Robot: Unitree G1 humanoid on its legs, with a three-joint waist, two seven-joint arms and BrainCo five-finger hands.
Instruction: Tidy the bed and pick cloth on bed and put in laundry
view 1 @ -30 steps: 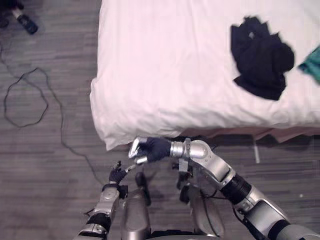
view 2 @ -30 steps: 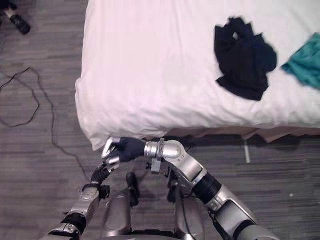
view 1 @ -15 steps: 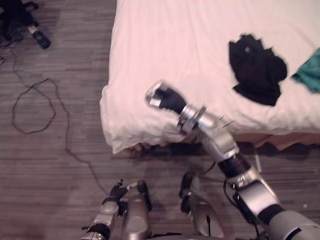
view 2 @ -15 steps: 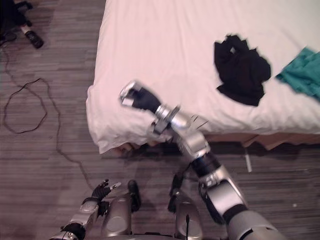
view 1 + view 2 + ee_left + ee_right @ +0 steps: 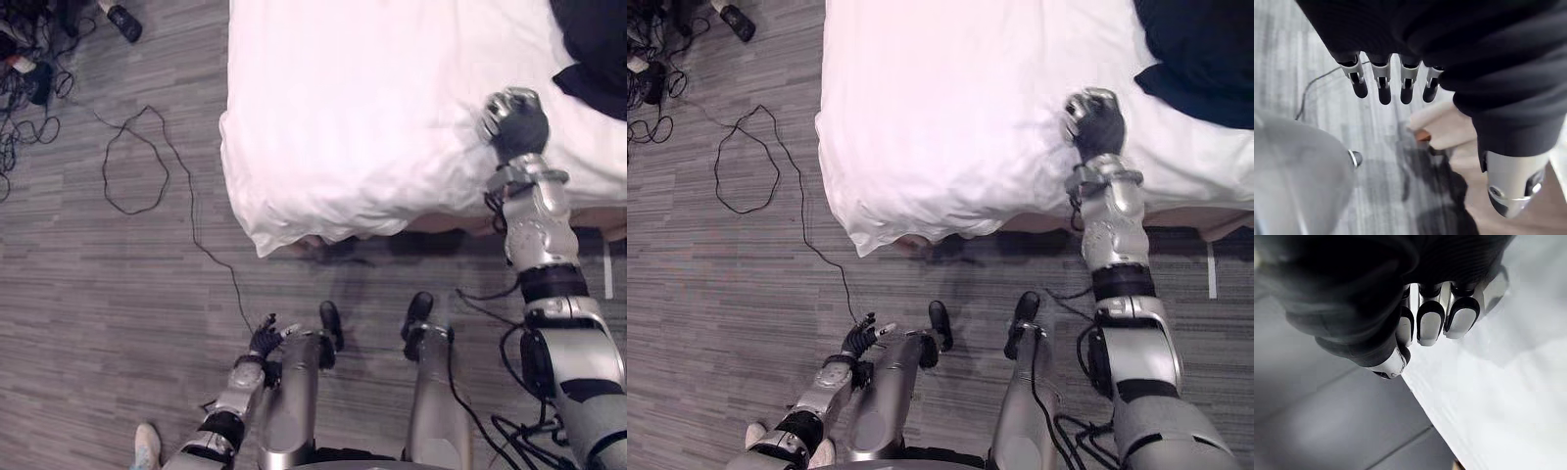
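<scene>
A crumpled black cloth (image 5: 594, 47) lies on the white bed (image 5: 343, 98), at the far right of the left eye view and partly cut off there. My right hand (image 5: 516, 120) hovers over the sheet near the bed's front edge, just short of the cloth and a little to its left. Its fingers (image 5: 1429, 321) are curled into a fist with nothing in them, and the white sheet shows past them. My left hand (image 5: 265, 339) hangs low over the floor with its fingers (image 5: 1383, 86) straight and the thumb apart.
The bed's near-left corner (image 5: 263, 233) droops over the grey plank floor. A tangle of cables and a dark object (image 5: 121, 21) lie at the far left. A pale shoe (image 5: 147, 446) shows at the lower left.
My right arm has swung from the bed's left corner up and to the right over the sheet, towards the black cloth. The camera has shifted too. The left hand stays low.
</scene>
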